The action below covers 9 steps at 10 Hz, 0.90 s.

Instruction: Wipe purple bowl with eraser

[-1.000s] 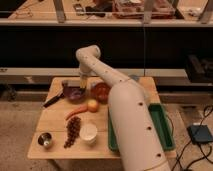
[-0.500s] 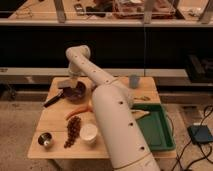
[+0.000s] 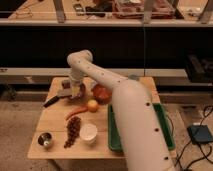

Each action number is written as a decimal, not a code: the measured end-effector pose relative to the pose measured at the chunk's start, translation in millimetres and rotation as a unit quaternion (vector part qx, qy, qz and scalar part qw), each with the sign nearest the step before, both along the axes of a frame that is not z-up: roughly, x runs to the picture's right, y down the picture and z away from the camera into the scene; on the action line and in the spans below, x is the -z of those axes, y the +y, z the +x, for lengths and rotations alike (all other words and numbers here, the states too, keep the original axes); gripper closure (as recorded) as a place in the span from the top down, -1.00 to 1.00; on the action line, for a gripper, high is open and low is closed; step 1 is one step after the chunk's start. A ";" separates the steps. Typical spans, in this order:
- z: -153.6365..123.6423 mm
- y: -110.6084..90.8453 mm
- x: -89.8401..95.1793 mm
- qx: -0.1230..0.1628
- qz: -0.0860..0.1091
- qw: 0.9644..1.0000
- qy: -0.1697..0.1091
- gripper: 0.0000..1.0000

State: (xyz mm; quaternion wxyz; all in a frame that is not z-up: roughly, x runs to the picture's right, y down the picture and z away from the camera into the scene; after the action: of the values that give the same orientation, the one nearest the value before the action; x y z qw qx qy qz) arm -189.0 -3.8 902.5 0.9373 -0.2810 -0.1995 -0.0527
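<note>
Here we go: the white robot arm point(image 3: 125, 115) folds down from its elbow, and the gripper point(image 3: 75, 90) sits right on the small dark purple round bowl point(image 3: 82, 94). That's the upper-left part of the pale wooden table point(image 3: 55, 125), left of frame centre. The gripper covers most of the bowl, and only a dark sliver of rim shows on its right side. The small greyish rectangular eraser point(image 3: 64, 93) pokes out at the gripper's left, at or v. near the bowl's left edge. The gripper is clamped on it.

Step in hand, imo: the wipe itself. To do it well, keep the eraser face flat inside the bowl w/ light downward pressure. Use short sweeps across the hollow, w/o riding over the rim. The bowl looks shallow and light. Too much sideways push and it'll prob. skid into the orange-red round bowl point(image 3: 101, 93) just beside it on the right, or onto the long dark-handled tool point(image 3: 50, 102) at lower left. Keep strokes small and centred.

Bowl's look: dark purple, low wall, approx. the same size as the orange-red one. The inside is hidden, so no telling how clean it is.
</note>
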 end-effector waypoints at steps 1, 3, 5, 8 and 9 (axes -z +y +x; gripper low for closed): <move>10.5 3.0 3.7 -0.005 0.001 1.000 0.000 -0.63; 24.6 -0.6 12.2 -0.019 0.018 1.000 -0.006 -0.63; 26.7 -17.3 21.8 -0.021 0.035 0.999 0.000 -0.63; 24.3 -34.8 7.4 -0.004 0.037 0.999 0.022 -0.63; 30.0 -41.2 -7.1 0.000 0.033 0.999 0.034 -0.63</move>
State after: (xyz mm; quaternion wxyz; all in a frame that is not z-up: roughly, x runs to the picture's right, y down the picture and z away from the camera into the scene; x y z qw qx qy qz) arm -159.0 -45.0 909.5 0.9522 -0.2516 -0.1660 -0.0496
